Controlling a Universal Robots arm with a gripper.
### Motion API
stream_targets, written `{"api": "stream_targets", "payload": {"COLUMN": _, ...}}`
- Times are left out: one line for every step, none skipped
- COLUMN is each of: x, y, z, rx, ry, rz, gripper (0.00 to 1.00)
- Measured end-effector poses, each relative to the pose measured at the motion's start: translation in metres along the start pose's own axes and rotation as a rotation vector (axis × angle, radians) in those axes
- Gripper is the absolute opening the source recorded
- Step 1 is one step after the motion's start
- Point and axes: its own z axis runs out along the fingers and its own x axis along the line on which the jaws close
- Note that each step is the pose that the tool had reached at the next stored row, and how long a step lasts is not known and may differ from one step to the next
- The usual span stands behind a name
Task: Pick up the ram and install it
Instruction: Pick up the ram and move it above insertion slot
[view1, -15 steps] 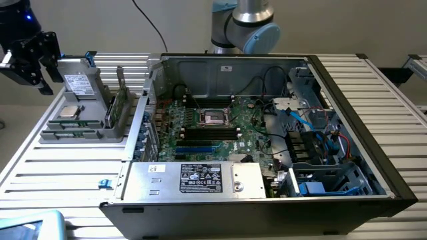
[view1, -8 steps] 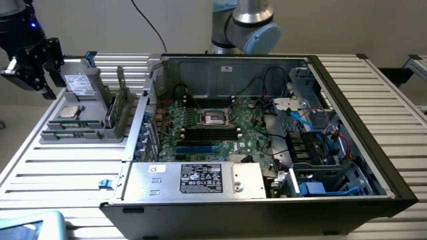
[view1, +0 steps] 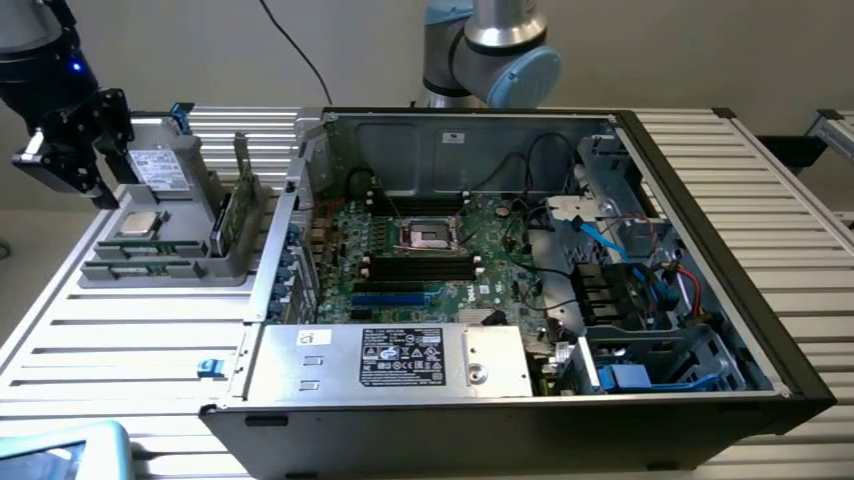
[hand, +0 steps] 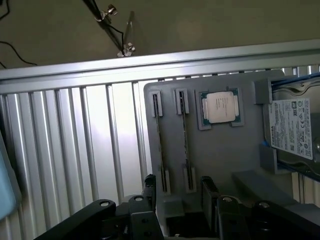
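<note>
A grey parts holder (hand: 225, 160) lies on the slatted table beside the open computer case (view1: 534, 260). Two long slots in it each hold a thin stick on edge. I take these for the ram (hand: 185, 140), which in the exterior view is greenish strips at the holder's near end (view1: 144, 268). My gripper (hand: 180, 192) hangs open above the holder. Its two black fingers (hand: 150, 190) stand either side of both slots' ends, with nothing between them. In the exterior view the gripper (view1: 56, 165) is high at the left. The motherboard's black memory slots (view1: 420, 265) lie inside the case.
The holder also carries a square silver processor (hand: 220, 107) and a grey drive with a white label (hand: 292, 127). A green card (view1: 230, 210) stands upright in the holder, on the side next to the case. Inside the case are a power supply (view1: 387, 360), cables and drive bays (view1: 641, 290). A blue-edged object (view1: 54, 450) lies at the near left.
</note>
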Motion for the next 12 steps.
{"api": "stream_targets", "payload": {"x": 0.000, "y": 0.0000, "z": 0.0019, "rx": -0.0002, "ry": -0.0001, "rz": 0.000, "gripper": 0.49}}
{"api": "stream_targets", "payload": {"x": 0.000, "y": -0.0001, "z": 0.0036, "rx": -0.0005, "ry": -0.0001, "rz": 0.000, "gripper": 0.49}}
{"api": "stream_targets", "payload": {"x": 0.000, "y": -0.0001, "z": 0.0054, "rx": -0.0009, "ry": 0.0000, "rz": -0.001, "gripper": 0.49}}
{"api": "stream_targets", "payload": {"x": 0.000, "y": -0.0002, "z": 0.0071, "rx": -0.0014, "ry": 0.0001, "rz": -0.001, "gripper": 0.49}}
{"api": "stream_targets", "payload": {"x": 0.000, "y": -0.0002, "z": 0.0089, "rx": -0.0018, "ry": 0.0002, "rz": -0.001, "gripper": 0.49}}
{"api": "stream_targets", "payload": {"x": 0.001, "y": -0.0005, "z": 0.0109, "rx": -0.0027, "ry": 0.0002, "rz": -0.001, "gripper": 0.49}}
{"api": "stream_targets", "payload": {"x": 0.002, "y": -0.0010, "z": 0.0127, "rx": -0.0041, "ry": 0.0003, "rz": -0.001, "gripper": 0.49}}
{"api": "stream_targets", "payload": {"x": 0.003, "y": -0.0013, "z": 0.0144, "rx": -0.0059, "ry": 0.0005, "rz": -0.001, "gripper": 0.49}}
{"api": "stream_targets", "payload": {"x": 0.004, "y": -0.0018, "z": 0.0161, "rx": -0.0077, "ry": 0.0007, "rz": -0.001, "gripper": 0.49}}
{"api": "stream_targets", "payload": {"x": 0.005, "y": -0.0022, "z": 0.0178, "rx": -0.0095, "ry": 0.0009, "rz": -0.001, "gripper": 0.49}}
{"api": "stream_targets", "payload": {"x": 0.006, "y": -0.0028, "z": 0.0195, "rx": -0.0112, "ry": 0.0011, "rz": -0.001, "gripper": 0.49}}
{"api": "stream_targets", "payload": {"x": 0.007, "y": -0.0037, "z": 0.0214, "rx": -0.0121, "ry": 0.0013, "rz": -0.001, "gripper": 0.49}}
